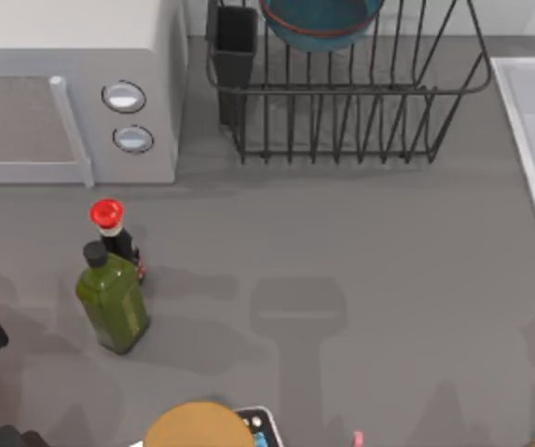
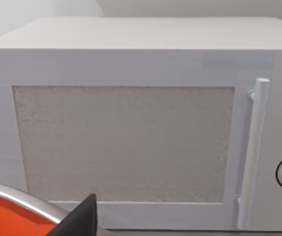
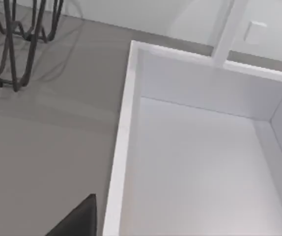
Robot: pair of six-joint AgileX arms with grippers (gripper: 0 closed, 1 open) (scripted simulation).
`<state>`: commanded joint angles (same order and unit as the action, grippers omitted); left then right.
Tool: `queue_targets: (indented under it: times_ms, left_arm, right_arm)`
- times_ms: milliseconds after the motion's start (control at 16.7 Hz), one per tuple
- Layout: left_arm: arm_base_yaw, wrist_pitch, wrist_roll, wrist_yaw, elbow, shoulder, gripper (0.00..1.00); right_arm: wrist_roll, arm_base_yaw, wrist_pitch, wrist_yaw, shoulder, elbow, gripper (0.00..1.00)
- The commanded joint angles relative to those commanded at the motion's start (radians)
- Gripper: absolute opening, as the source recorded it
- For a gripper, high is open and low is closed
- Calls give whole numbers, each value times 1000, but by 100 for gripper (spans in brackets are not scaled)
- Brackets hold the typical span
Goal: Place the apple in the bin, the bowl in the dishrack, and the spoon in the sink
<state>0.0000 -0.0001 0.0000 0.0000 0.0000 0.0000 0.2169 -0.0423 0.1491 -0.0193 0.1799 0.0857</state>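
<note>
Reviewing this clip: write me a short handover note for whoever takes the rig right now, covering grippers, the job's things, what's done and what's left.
Grippers: a dark fingertip of the left gripper shows in the left wrist view, facing the grey microwave; one of the right gripper shows in the right wrist view, beside the pale white-rimmed sink. Whether they are open or shut cannot be told.
Done: the deep-blue bowl with reddish rim sits in the black wire dishrack.
Left or unconfirmed: the visible part of the sink basin holds no spoon; apple and bin are not identifiable.
</note>
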Motion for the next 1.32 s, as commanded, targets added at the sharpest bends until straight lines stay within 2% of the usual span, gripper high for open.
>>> queue_targets:
  times_ms: [300,660,840,1080,1320]
  left_arm:
    - [0,0,0,0,0,0,100]
    - [0,0,0,0,0,0,100]
    - [0,0,0,0,0,0,100]
    - [0,0,0,0,0,0,100]
    - [0,0,0,0,0,0,100]
  right_arm:
    - [455,-89,247,-12,308,165,100]
    - [1240,-207,574,12,711,406,100]
    - [1574,-255,716,27,883,517,100]
    - [1892,-306,848,32,1046,647,100]
    - [2060,-340,913,26,1129,727,100]
